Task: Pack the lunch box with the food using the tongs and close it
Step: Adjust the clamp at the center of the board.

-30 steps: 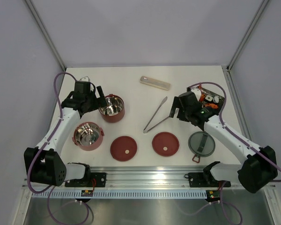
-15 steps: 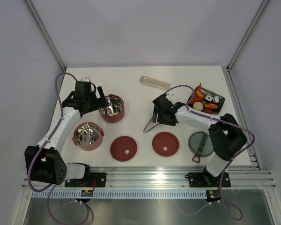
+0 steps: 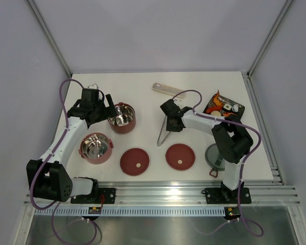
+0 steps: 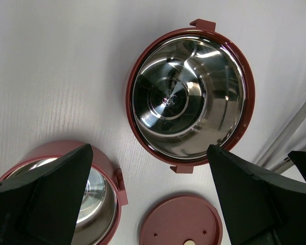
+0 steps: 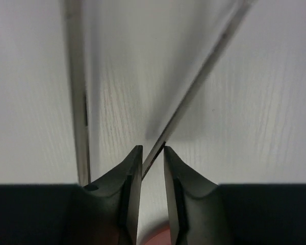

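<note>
The tongs (image 3: 163,137) lay about in the middle of the desk (image 3: 117,84), with their two arms spreading toward the far edge. The right gripper (image 5: 153,150) was down on them. In the right wrist view its fingers stood close together with one arm of the tongs between them, and the other arm ran outside, to the left. Whether the fingers already pinched that arm, I could not tell.

The left gripper (image 4: 148,150) hung wide apart and held nothing, above the far maroon bowl (image 3: 123,128) in the left half of the desk. The second bowl (image 3: 97,158) stood nearer to the near edge and more to the left. Both showed only their steel insides.

Two maroon disc lids (image 3: 134,161) (image 3: 180,156) lay side by side along the near edge. To the right of them was the grey top lid (image 3: 212,155), partly hidden under the right arm.

The food (image 3: 214,108) was on the black tray (image 3: 238,107) near the far right corner. The beige case (image 3: 168,90) lay near the middle of the far edge.
</note>
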You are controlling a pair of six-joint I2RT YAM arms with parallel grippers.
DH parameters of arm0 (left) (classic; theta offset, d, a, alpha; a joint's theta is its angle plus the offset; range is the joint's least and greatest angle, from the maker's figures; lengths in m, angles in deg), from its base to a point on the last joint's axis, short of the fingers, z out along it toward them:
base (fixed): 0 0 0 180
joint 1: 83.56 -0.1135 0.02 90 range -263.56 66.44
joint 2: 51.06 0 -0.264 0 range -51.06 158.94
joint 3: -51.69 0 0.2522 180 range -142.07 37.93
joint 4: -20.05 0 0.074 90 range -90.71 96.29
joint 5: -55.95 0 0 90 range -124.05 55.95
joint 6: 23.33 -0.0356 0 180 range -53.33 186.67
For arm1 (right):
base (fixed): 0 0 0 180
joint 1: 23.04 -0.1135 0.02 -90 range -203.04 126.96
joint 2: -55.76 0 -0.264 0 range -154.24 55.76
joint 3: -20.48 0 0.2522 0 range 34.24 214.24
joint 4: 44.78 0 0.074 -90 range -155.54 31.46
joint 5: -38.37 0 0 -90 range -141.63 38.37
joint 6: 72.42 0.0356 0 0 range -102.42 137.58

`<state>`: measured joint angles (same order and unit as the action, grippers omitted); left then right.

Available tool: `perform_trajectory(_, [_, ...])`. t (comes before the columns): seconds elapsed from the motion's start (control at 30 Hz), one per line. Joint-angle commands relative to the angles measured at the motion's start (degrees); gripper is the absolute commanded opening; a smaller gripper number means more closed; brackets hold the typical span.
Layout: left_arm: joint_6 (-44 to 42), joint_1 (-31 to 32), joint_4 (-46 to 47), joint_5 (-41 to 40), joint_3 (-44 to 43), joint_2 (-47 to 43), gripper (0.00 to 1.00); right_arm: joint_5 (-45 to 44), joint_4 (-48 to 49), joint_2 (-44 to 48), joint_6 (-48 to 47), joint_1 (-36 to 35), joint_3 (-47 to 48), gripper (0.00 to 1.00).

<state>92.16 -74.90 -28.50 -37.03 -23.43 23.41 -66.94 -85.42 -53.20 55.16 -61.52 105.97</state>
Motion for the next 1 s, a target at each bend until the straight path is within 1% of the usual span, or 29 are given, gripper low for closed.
perform_trajectory(0.0, [-0.4,0.1,0.3,0.5,-1.0,-2.1,0.99,0.1,0.5,-0.2,-5.6,0.2,4.4,0.30])
perform_trajectory(0.07, [-0.4,0.2,0.2,0.5,-1.0,-2.2,0.99,0.5,0.0,-0.4,-8.5,0.2,5.3,0.25])
perform_trajectory(0.1, [-0.5,0.1,0.1,0.5,-1.0,-2.4,0.99,0.8,-0.3,-0.4,-9.8,0.2,6.0,0.21])
perform_trajectory(0.17, [-0.4,0.2,0.1,0.4,-0.8,-2.8,0.99,0.8,-1.0,-0.3,-12.0,0.3,6.7,0.14])
perform_trajectory(0.23, [-0.8,0.2,-0.5,0.1,-1.2,-3.1,0.99,0.7,-2.2,0.0,-13.4,0.2,7.5,0.11])
perform_trajectory(0.33, [-1.7,0.1,-0.7,-0.5,-1.3,-3.6,0.99,1.9,-2.7,0.9,-14.4,0.2,7.9,0.00])
perform_trajectory(0.47, [-1.9,0.2,-1.2,-1.4,-1.2,-3.7,0.99,3.7,-3.0,1.8,-16.6,0.2,9.2,0.00])
perform_trajectory(0.6, [-1.8,0.1,-1.2,-1.5,-0.9,-4.2,0.99,3.5,-3.9,1.2,-20.3,0.2,11.3,0.00])
perform_trajectory(0.63, [-1.8,0.2,-1.2,-1.7,-0.8,-4.3,0.99,3.4,-4.1,1.1,-21.1,0.2,11.9,0.04])
perform_trajectory(0.67, [-1.8,0.1,-1.3,-1.8,-0.9,-4.3,0.99,3.0,-4.8,1.0,-21.1,0.2,12.6,0.10])
perform_trajectory(0.7, [-1.7,0.1,-1.3,-1.8,-1.0,-4.6,0.99,2.7,-5.2,0.9,-20.9,0.2,12.9,0.20])
perform_trajectory(0.73, [-1.7,0.2,-1.4,-1.9,-1.1,-4.7,0.99,2.6,-5.4,0.7,-20.4,0.2,13.2,0.37])
perform_trajectory(0.77, [-1.8,0.1,-1.5,-1.9,-1.1,-4.7,0.99,2.5,-5.9,0.5,-19.9,0.3,13.4,0.55])
perform_trajectory(0.83, [-1.8,0.2,-1.7,-1.9,-1.1,-4.9,0.99,2.2,-6.1,-0.5,-18.7,0.2,13.4,0.65])
perform_trajectory(0.97, [-1.7,0.1,-1.6,-2.2,-0.7,-5.3,0.99,2.7,-5.7,-2.0,-17.2,0.2,11.3,0.66])
